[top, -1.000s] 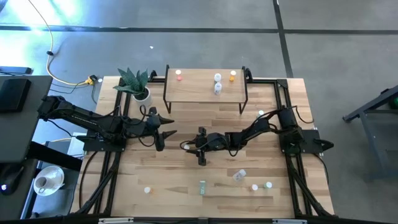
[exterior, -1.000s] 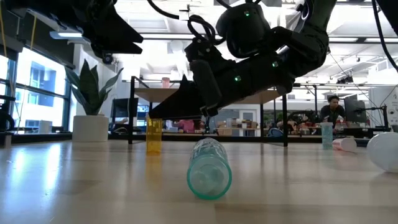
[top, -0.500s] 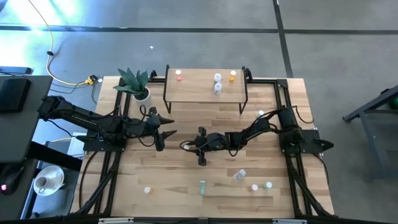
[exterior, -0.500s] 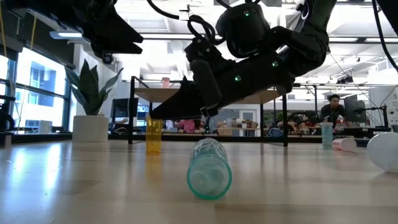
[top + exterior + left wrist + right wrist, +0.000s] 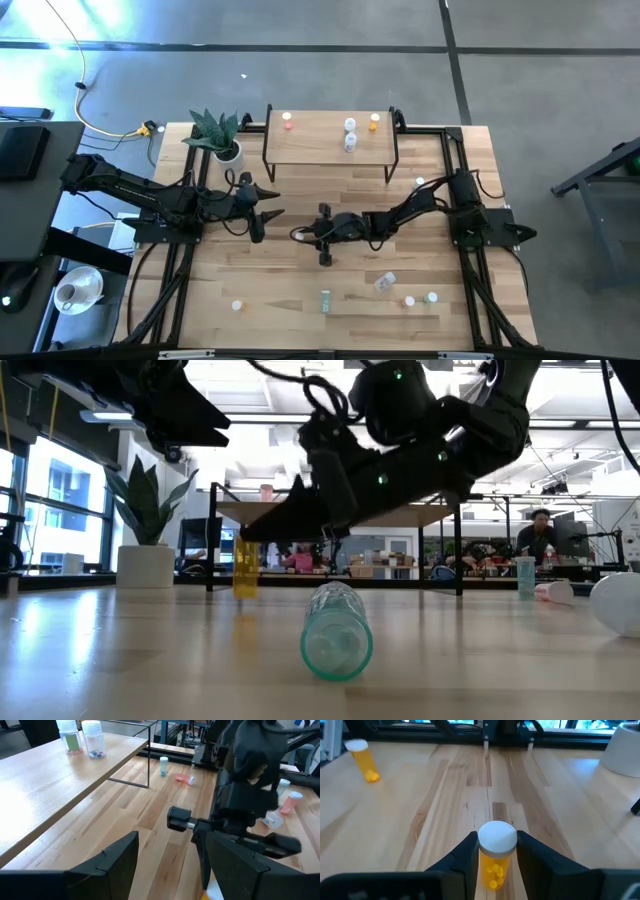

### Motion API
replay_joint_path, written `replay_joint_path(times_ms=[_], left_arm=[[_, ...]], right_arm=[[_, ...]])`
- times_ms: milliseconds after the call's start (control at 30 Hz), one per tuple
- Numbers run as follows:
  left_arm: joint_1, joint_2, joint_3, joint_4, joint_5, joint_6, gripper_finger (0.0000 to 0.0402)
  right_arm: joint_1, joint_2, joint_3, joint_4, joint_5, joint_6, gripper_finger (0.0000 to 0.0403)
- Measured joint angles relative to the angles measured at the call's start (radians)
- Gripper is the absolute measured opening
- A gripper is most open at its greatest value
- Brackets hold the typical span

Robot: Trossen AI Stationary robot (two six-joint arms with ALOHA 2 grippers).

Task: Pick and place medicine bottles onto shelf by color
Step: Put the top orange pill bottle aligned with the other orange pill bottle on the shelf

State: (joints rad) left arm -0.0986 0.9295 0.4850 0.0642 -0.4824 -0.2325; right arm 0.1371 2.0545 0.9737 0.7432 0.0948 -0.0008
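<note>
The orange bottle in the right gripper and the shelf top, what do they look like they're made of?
The orange bottle held by the right gripper looks like translucent plastic: yellow pills show through its wall. Its matte white cap is opaque, probably plastic too. The shelf top looks like pale unvarnished wood or a wood laminate, with faint grain and little shine; its thin legs look like black metal.

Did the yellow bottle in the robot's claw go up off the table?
Yes. In the low view the orange bottle, held by the right gripper, now sits slightly higher against the shelf legs behind it than a second ago.

A potted plant (image 5: 219, 135) stands at the table's (image 5: 280, 290) far left corner; a person (image 5: 536, 532), seemingly seated, shows in the room behind.
</note>
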Motion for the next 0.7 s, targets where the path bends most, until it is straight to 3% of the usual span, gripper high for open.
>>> replay_joint_path(times_ms=[533, 700], left_arm=[[0.0, 0.0, 0.0, -0.017, 0.0, 0.0, 0.0223], [0.0, 0.0, 0.0, -0.02, 0.0, 0.0, 0.0223]], right_arm=[[0.0, -0.306, 0.0, -0.156, 0.072, -0.159, 0.0103], [0.0, -0.435, 0.0, -0.261, 0.179, -0.236, 0.0103]])
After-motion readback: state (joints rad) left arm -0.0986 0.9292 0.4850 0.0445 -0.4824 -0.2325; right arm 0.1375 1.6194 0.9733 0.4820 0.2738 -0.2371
